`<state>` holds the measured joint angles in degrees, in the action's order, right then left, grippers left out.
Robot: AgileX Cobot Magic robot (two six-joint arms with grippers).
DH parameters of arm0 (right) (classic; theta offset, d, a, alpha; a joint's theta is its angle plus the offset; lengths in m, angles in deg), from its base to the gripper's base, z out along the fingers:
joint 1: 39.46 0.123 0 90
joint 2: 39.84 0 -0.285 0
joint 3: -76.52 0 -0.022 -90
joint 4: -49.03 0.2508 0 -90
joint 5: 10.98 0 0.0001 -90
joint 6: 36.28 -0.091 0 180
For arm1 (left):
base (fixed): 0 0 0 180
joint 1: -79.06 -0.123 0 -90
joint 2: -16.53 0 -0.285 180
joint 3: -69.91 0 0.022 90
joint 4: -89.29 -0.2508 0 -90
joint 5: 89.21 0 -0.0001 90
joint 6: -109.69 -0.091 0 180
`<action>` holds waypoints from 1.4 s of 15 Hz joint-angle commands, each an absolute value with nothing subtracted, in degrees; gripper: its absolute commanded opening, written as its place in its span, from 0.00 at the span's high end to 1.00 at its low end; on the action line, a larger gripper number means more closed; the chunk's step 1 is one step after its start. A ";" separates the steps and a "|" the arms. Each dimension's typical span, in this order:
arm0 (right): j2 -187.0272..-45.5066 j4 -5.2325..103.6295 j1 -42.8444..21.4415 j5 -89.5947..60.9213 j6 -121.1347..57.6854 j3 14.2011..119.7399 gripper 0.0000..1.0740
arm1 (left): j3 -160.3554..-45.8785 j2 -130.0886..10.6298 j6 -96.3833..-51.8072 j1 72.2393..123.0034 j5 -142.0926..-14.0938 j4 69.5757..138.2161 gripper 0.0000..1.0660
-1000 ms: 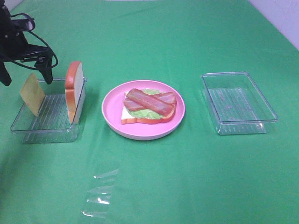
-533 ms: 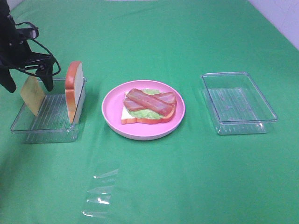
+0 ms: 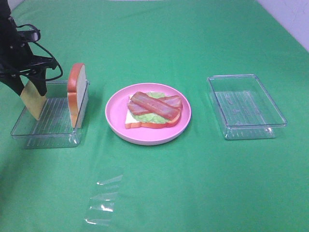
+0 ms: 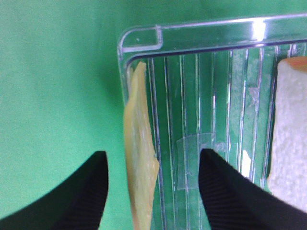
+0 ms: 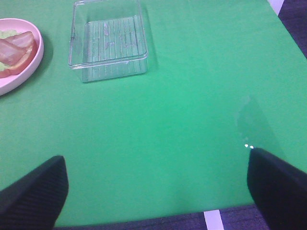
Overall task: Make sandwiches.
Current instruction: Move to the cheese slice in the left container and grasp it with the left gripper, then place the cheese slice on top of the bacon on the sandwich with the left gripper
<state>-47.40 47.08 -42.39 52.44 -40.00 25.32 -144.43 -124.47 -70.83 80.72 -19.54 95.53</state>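
cheese slice (image 4: 140,158) leans edge-up on the left wall of left tray (image 3: 48,137), so left gripper (image 4: 152,160) straddles it, jaws apart and not touching, to pinch it for the open sandwich (image 3: 154,108) on the middle plate (image 3: 116,126); right gripper (image 5: 156,184) gapes empty.

Robot test bench in a lab rather than a kitchen, table draped in plain green cloth (image 3: 203,193), toy food (image 3: 154,104) on a pink plate (image 3: 116,118), 2 clear plastic trays (image 3: 248,133) (image 3: 48,140), black robot arm (image 3: 14,53) trailing loose cables, dark floor (image 5: 295,19) past the table edge.
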 commanded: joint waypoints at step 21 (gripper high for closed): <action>-45.79 47.08 -42.33 52.04 -40.12 25.20 0.09 | -144.14 -122.70 -69.05 80.83 -13.41 96.62 1.00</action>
<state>-47.40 47.08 -42.39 52.44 -40.00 25.32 -144.37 -123.56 -68.82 80.72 -19.54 95.93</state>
